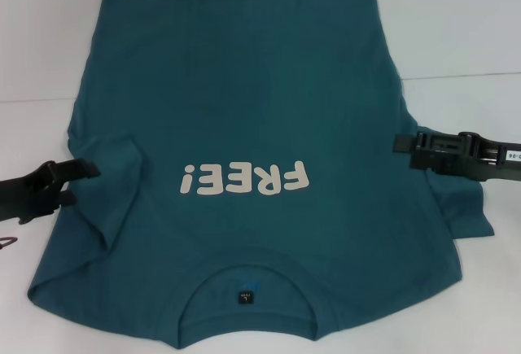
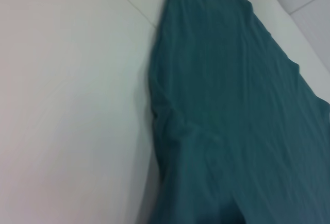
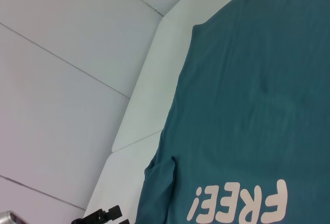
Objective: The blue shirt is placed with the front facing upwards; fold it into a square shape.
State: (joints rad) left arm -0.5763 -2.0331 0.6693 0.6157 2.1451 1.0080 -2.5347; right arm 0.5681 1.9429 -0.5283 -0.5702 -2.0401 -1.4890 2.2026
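In the head view we see the blue shirt (image 1: 244,118) spread front-up on the white table (image 1: 49,45), its collar (image 1: 244,285) nearest the robot and its hem at the far end, so the cream "FREE!" lettering (image 1: 244,179) reads upside down. A small dark neck label (image 1: 243,298) sits inside the collar. On the robot's left side the sleeve (image 1: 106,187) is already folded in over the body of the shirt; on the right side the sleeve (image 1: 464,203) still lies spread out past the shirt's edge.

The left gripper (image 1: 77,179) comes in low from the left edge, its black fingertips at the folded sleeve's edge — its jaws are open and pinch no cloth. The right gripper (image 1: 400,144) reaches in from the right, its tip over the shirt's right side just above the spread sleeve; its jaw state is not readable to us.

In the left wrist view we see only the shirt's teal cloth (image 2: 232,105) lying on the pale table (image 2: 67,105), with wrinkles bunched along its edge. No fingers show.

In the right wrist view the shirt (image 3: 247,95) fills one side, the lettering (image 3: 240,206) visible, with the folded sleeve beside it. At the frame's edge a small black part of the other arm's gripper (image 3: 100,216) appears — too little to judge.
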